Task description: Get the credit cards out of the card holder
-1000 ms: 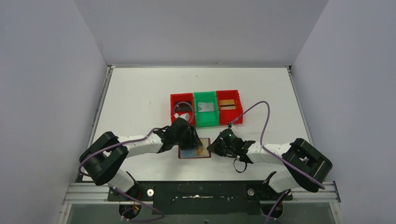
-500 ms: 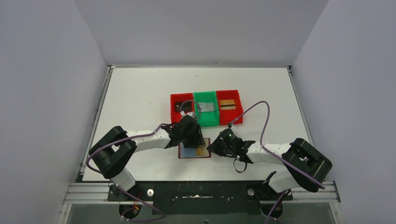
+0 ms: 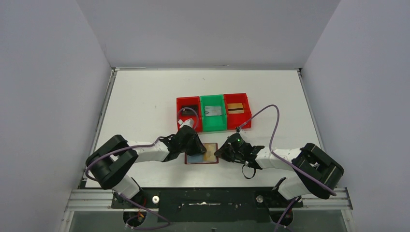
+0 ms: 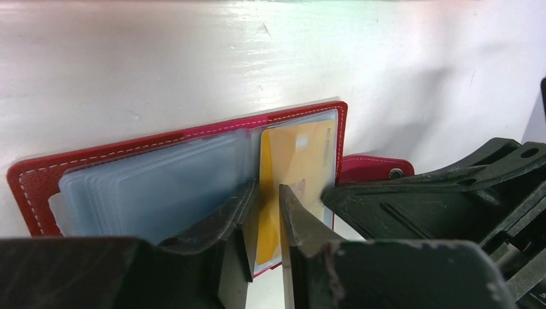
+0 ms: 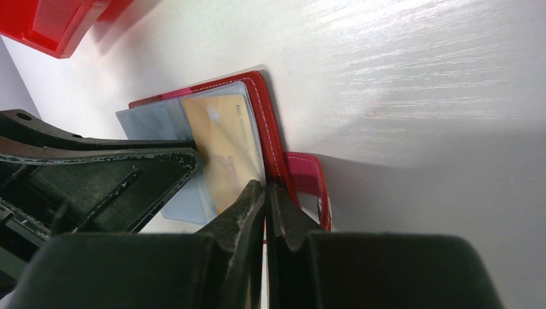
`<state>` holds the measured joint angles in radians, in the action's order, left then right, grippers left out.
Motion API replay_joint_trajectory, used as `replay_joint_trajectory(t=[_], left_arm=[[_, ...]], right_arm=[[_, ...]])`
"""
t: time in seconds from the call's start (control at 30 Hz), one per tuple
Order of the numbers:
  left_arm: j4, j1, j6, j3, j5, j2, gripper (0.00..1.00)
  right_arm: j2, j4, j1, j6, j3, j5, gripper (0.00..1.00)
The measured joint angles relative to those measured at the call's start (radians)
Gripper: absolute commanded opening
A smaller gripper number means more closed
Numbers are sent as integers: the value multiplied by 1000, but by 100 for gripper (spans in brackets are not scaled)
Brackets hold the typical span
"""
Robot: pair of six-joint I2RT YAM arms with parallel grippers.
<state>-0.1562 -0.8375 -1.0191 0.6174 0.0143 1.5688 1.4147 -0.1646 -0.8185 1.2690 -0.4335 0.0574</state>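
The card holder (image 3: 200,155) is lying open and flat on the white counter (image 3: 145,96), close to its near edge and between the two arms. Its pale blue-grey sleeves (image 4: 154,187) are facing up inside the dark red, white-stitched cover. A gold-yellow card (image 4: 302,151) is sitting in the right-hand sleeve.

The left gripper (image 4: 265,193) is hanging over the fold with its jaws only narrowly spread. A strip of the gold card's left edge is showing in the gap, and I cannot tell whether the tips are touching it. The right gripper (image 5: 265,188) is pointing in from the opposite side, jaws pressed together with nothing showing between them. Its tips are sitting at the holder's red right border, just beside the snap tab (image 5: 309,183), which is sticking out onto the counter. The two grippers are crowding each other over the card's near end, and each dark body is blocking part of the other's wrist view.

Beyond the holder, three bins are standing side by side in a row:
- The left red bin (image 3: 178,113) is holding a dark card (image 3: 192,107).
- The green bin (image 3: 214,125) is holding a silvery-grey card (image 3: 214,111).
- The right red bin (image 3: 237,121) is holding a gold card (image 3: 235,108).

The right arm's purple cable (image 3: 270,107) is arching over the counter just beside that last bin.
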Motion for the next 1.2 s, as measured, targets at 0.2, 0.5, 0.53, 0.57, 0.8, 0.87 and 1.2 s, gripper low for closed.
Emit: replay_joint_trajectory(t=[0.2, 0.5, 0.53, 0.57, 0.8, 0.87, 1.2], left_arm=[[-193, 24, -66, -116, 42, -17, 16], [-403, 36, -131, -211, 201, 16, 15], [-417, 35, -135, -216, 216, 17, 15], [-425, 34, -140, -219, 228, 17, 15], [-434, 27, -149, -221, 261, 17, 17], [-428, 27, -148, -221, 260, 15, 19], [-336, 16, -129, -221, 232, -58, 17]], right_arm=[[2, 0, 0, 0, 0, 0, 0], [5, -4, 0, 0, 0, 0, 0], [5, -5, 0, 0, 0, 0, 0], [6, -8, 0, 0, 0, 0, 0], [11, -27, 0, 0, 0, 3, 0], [11, -27, 0, 1, 0, 3, 0], [20, -43, 0, 2, -3, 8, 0]])
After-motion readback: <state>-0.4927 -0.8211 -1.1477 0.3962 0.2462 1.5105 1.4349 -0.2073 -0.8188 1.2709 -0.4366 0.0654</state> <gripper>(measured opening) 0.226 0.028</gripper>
